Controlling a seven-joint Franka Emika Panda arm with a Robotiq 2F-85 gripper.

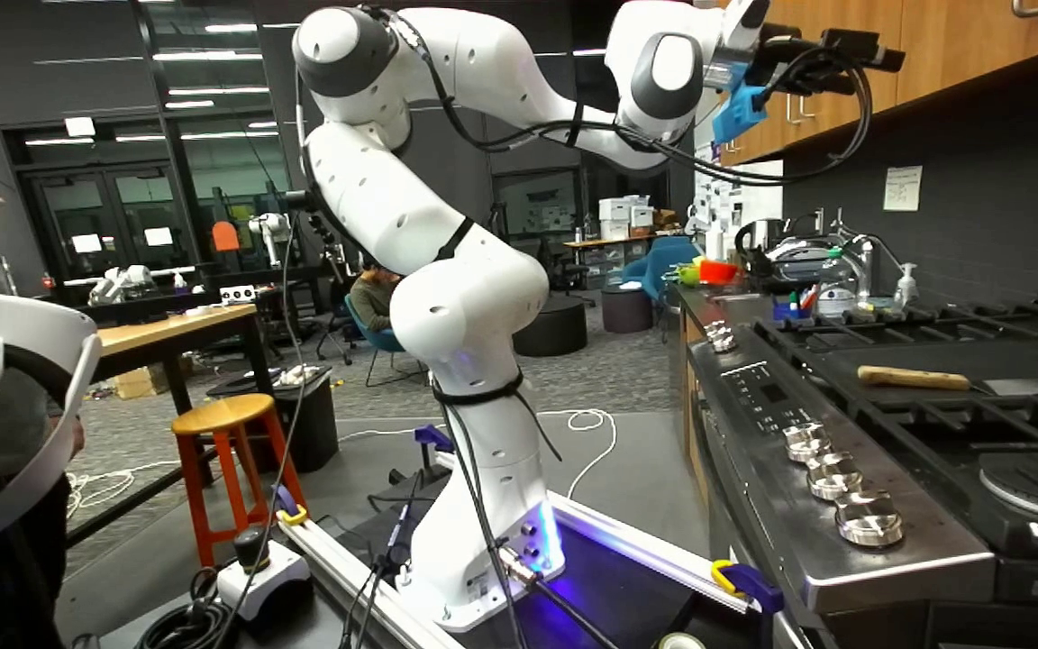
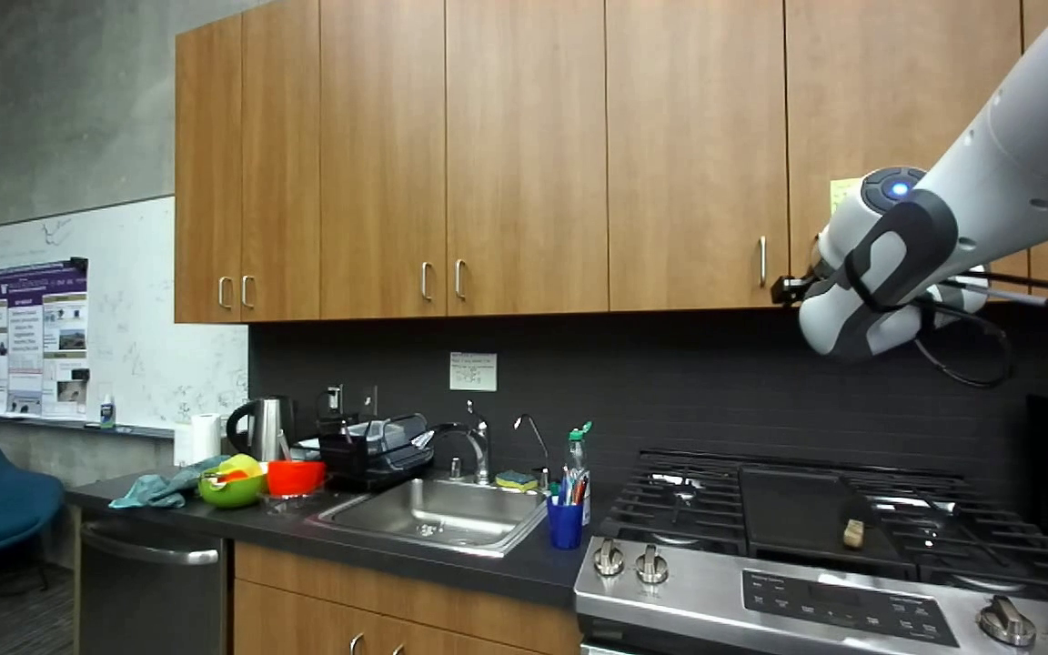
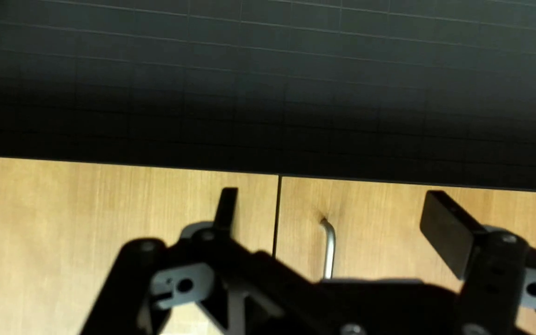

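Observation:
My gripper [image 3: 335, 209] is open in the wrist view, its two black fingers wide apart with nothing between them. A silver bar handle [image 3: 330, 253] on a wooden cabinet door [image 3: 375, 223] shows between the fingers, beyond them; its lower part in the picture is hidden by the gripper body. I see no contact. A dark seam parts this door from the neighbouring one. In an exterior view the gripper [image 1: 861, 70] is raised beside the upper cabinets [image 1: 960, 45]. In an exterior view the arm largely hides the gripper, near a cabinet handle [image 2: 762, 262].
Below are the stove [image 2: 670, 582] and a wooden-handled tool [image 1: 914, 378] on its griddle. A sink [image 2: 524, 537], blue cup [image 2: 566, 525], green bowl [image 2: 231, 492], red bowl [image 2: 295, 477] and kettle [image 2: 269, 428] stand along the counter. Dark tiled wall [image 3: 268, 70] lies under the cabinets.

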